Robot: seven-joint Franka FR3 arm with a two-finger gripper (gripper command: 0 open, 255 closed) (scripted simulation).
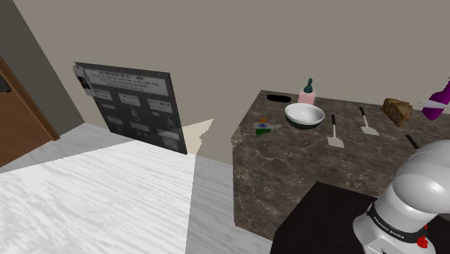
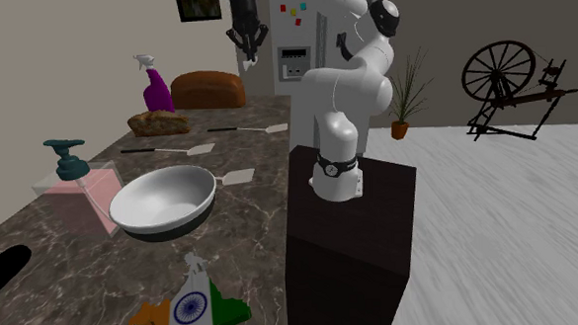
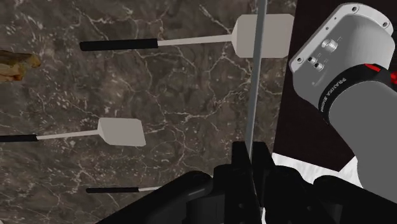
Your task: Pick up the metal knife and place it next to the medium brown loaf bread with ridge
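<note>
The gripper (image 3: 254, 167) has its black fingers (image 3: 239, 164) clenched on the metal knife (image 3: 256, 95). In the wrist view the thin grey blade runs straight out from between them, crossing in front of one white spatula (image 3: 262, 35) that lies on the dark marble counter (image 3: 191, 89) below. A second white spatula (image 3: 119, 132) lies nearer the middle of the counter, and the crusty brown ridged bread (image 3: 15, 64) sits well apart from the knife. In the second exterior view the arm holds the gripper high over the counter's far end, in front of a grey fridge (image 2: 308, 47). Far on that view's left the ridged bread lies just in front of a purple spray bottle (image 2: 156, 90) and a larger dark brown loaf (image 2: 208, 87). Nearer stand a white bowl (image 2: 163, 200) and a pink soap dispenser (image 2: 77, 186).
</note>
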